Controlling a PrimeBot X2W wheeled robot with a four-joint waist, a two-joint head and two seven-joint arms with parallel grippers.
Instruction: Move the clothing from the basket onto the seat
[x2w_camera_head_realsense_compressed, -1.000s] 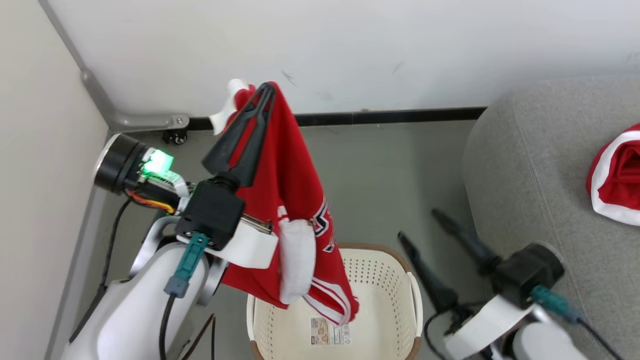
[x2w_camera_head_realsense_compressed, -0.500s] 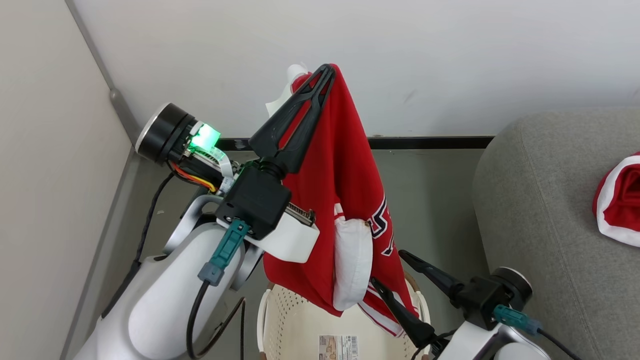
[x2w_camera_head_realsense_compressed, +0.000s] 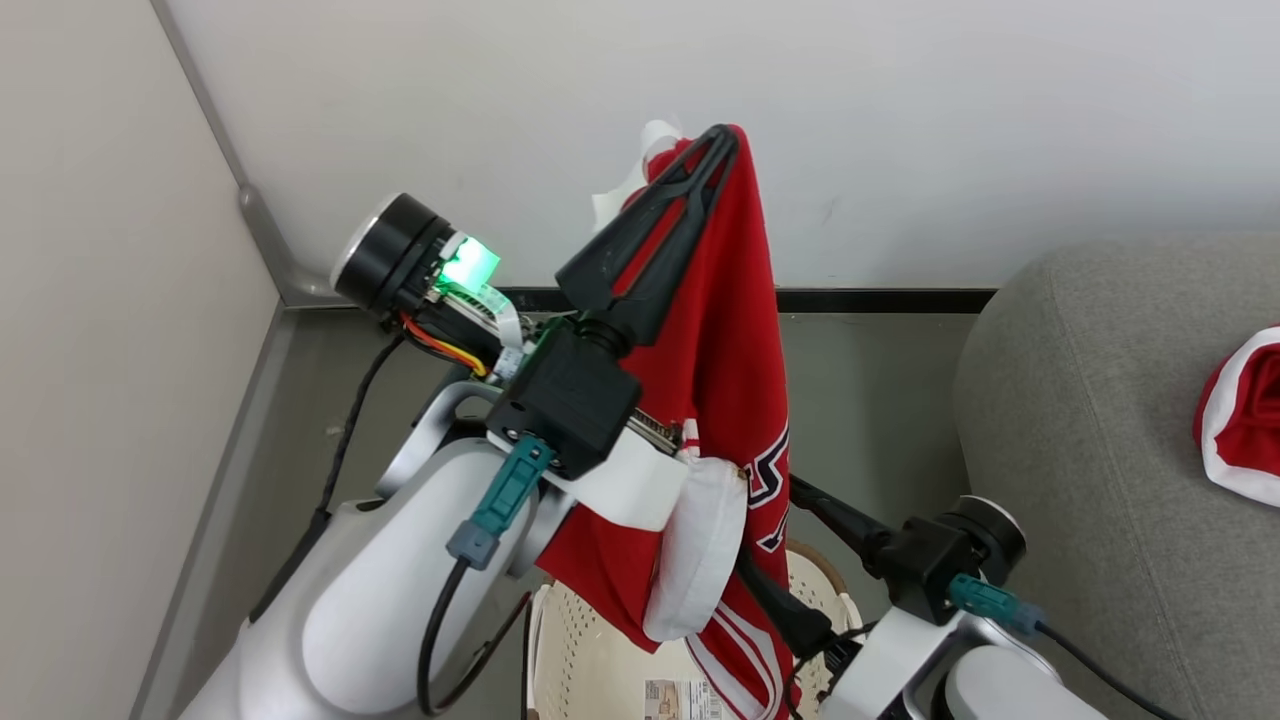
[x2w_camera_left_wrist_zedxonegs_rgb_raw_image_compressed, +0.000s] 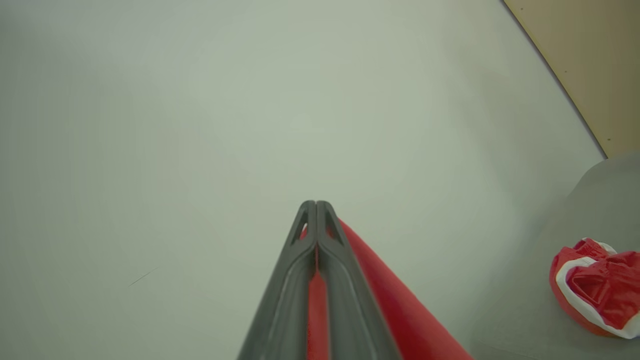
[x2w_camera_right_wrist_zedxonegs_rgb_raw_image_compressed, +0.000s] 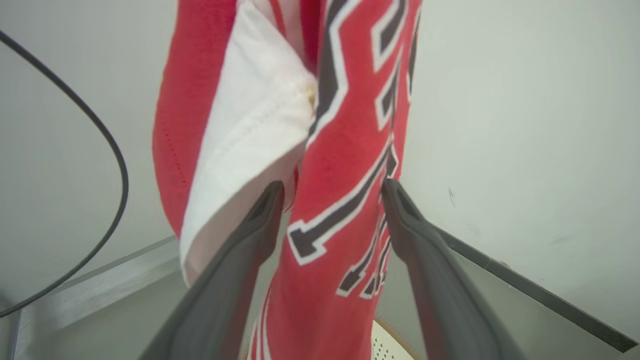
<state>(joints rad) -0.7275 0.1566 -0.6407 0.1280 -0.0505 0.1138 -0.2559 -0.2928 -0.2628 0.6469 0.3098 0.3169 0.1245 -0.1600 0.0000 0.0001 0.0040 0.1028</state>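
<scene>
- right, left fingers (x2w_camera_head_realsense_compressed: 650, 250) are clamped shut on the top edge of the red jersey (x2w_camera_head_realsense_compressed: 720, 360), pointing up, high against the wall.
- jersey hangs full length from that one pinch. part of it hangs behind the left wrist. can't tell if the striped hem is clear of the basket (x2w_camera_head_realsense_compressed: 590, 640) below.
- right fingers (x2w_camera_right_wrist_zedxonegs_rgb_raw_image_compressed: 235, 260) are spread wide, one each side of the hanging cloth at the lettering, not closed on it.
- seat (x2w_camera_head_realsense_compressed: 1080, 420) is off to the right, well apart from the jersey. a second red garment (x2w_camera_head_realsense_compressed: 1240, 430) already lies on it.
- risk: the pinch is narrow, so a fast swing right could let the cloth slip out onto the floor or back into the basket.
- risk: a low hem could snag the basket rim and drag or tip it.
- risk: if the right fingers catch just the white sleeve and pull against the left grip, the jersey gets stretched or yanked loose.
</scene>
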